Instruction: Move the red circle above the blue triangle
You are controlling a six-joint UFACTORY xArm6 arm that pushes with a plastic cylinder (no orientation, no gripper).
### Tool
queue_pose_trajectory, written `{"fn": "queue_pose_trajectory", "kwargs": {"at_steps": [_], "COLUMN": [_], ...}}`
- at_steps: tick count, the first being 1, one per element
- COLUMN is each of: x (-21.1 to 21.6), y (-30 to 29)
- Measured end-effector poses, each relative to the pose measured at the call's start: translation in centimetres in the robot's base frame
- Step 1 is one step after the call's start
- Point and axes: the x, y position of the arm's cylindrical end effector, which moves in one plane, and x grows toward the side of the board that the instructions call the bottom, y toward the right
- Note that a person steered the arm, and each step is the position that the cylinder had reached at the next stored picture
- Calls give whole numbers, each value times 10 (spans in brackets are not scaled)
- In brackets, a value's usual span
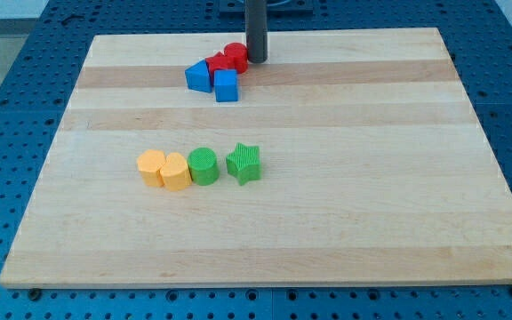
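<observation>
- Nearest on the pale wooden tabletop point(345, 222), a row: two yellow ridged plastic blocks point(163, 169), green ridged cylinder point(204, 165), green ridged star point(244, 163).
- Farther: blue plastic triangle point(199, 76), blue cube point(227, 84), another red block point(218, 63).
- Farthest: small red plastic circle point(236, 55), up-right of the triangle. It looks light, rigid and easily slid; push its right side.
- My tip point(256, 59) sits just right of it; no hand exists.

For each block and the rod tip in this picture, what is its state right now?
my tip: on the board, against the red circle's right side
red circle: flat, beside the other red block
other red block: touching both blue blocks
blue triangle: flat, left of blue cube
blue cube: flat
yellow blocks: touching
green circle: upright
green star: upright
</observation>
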Motion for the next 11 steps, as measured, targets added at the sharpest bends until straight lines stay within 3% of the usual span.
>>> {"fn": "queue_pose_trajectory", "kwargs": {"at_steps": [3, 5, 7, 10, 11], "x": [-10, -12, -57, -65, -71], "y": [-50, -29, -17, -106, -104]}}
